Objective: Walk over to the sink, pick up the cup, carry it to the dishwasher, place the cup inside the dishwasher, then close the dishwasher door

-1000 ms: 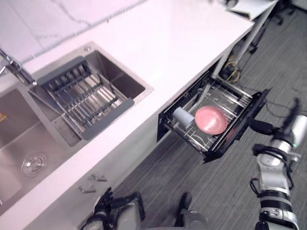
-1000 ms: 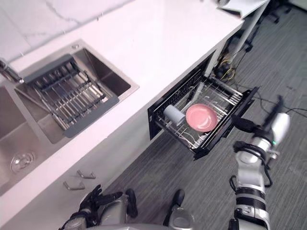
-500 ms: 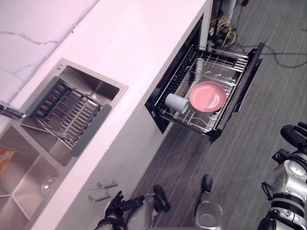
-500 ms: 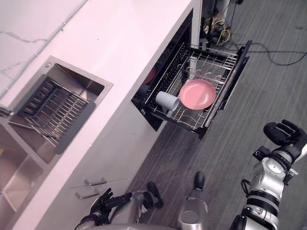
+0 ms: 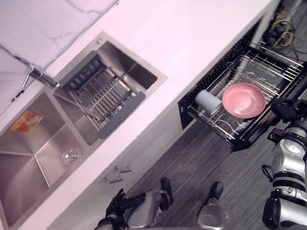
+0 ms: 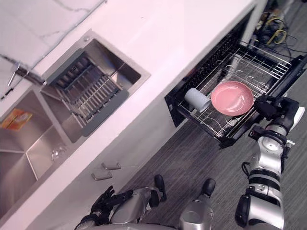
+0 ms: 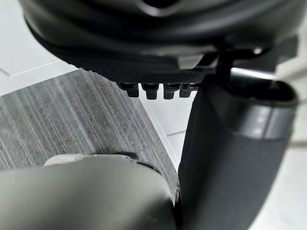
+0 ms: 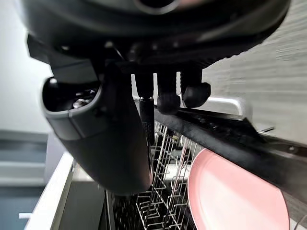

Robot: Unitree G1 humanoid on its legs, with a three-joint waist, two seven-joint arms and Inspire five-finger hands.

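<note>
**Cup in open dishwasher**

Nearest, at 7 o'clock, the left hand (image 5: 117,211) hangs loosely spread, holding nothing. At 3 o'clock the right hand (image 6: 271,106) curls its fingers (image 8: 194,93) over the top edge of the dishwasher door (image 8: 230,139). Beyond, the pale cup (image 6: 196,99) lies on its side in the pulled-out rack (image 6: 249,67), at 9 o'clock of a pink plate (image 6: 232,97). The sink (image 5: 29,158) sits at 9 o'clock.
</note>
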